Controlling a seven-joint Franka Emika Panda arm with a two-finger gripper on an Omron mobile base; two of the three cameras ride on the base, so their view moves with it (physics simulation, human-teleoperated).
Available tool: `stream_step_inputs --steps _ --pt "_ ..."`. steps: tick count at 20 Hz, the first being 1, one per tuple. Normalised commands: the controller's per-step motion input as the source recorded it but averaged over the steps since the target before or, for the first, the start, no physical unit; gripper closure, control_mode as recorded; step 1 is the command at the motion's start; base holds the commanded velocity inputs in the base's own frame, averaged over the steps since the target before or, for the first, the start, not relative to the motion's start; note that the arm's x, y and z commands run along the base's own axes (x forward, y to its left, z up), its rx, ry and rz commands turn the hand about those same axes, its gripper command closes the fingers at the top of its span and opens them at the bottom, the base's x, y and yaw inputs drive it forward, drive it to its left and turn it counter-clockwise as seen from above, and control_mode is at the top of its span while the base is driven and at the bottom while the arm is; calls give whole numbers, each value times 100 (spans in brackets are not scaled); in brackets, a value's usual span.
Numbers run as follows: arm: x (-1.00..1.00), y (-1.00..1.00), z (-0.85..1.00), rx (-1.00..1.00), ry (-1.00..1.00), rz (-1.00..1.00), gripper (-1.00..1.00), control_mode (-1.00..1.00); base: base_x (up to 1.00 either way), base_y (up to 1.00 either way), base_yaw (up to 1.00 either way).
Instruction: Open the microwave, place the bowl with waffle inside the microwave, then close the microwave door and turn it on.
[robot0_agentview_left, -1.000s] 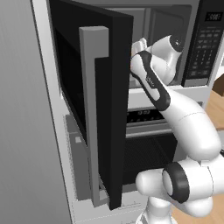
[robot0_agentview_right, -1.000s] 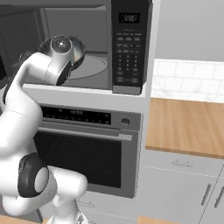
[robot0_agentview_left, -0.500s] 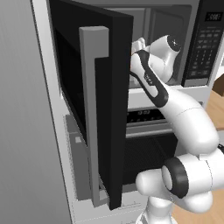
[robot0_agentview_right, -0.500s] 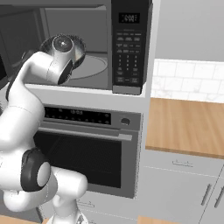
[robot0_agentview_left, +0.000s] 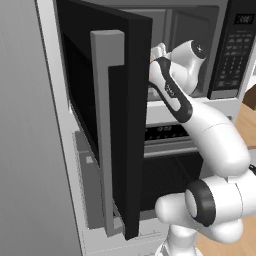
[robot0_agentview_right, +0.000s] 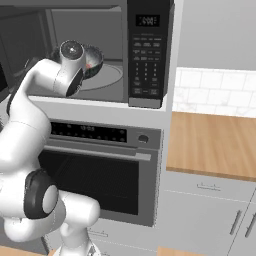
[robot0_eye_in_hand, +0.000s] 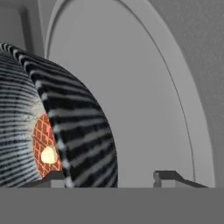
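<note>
The bowl (robot0_eye_in_hand: 74, 127), waffle (robot0_eye_in_hand: 43, 146) inside, is sitting on the turntable (robot0_agentview_right: 107, 76) in the microwave (robot0_agentview_right: 100, 55). The jaws are standing spread astride its rim, gripping nothing. The microwave door (robot0_agentview_left: 117, 125) is hanging open; closing and starting remain.

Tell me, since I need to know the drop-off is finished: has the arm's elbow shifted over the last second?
Yes, slightly. In the left base view the elbow has drifted left and up, while the bowl sits on the turntable.
</note>
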Motion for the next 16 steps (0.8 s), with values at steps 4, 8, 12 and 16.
stream_step_inputs --steps 4,8,12,16 --pt "-73 -34 30 -4 -14 5 -100 -100 0 0 0" --pt "-100 -11 23 -15 -11 5 -100 -100 0 0 0" --pt "-100 -3 -5 -21 -7 9 -100 -100 0 0 0" --pt "-100 -3 -9 -22 -12 10 -100 -100 0 0 0"
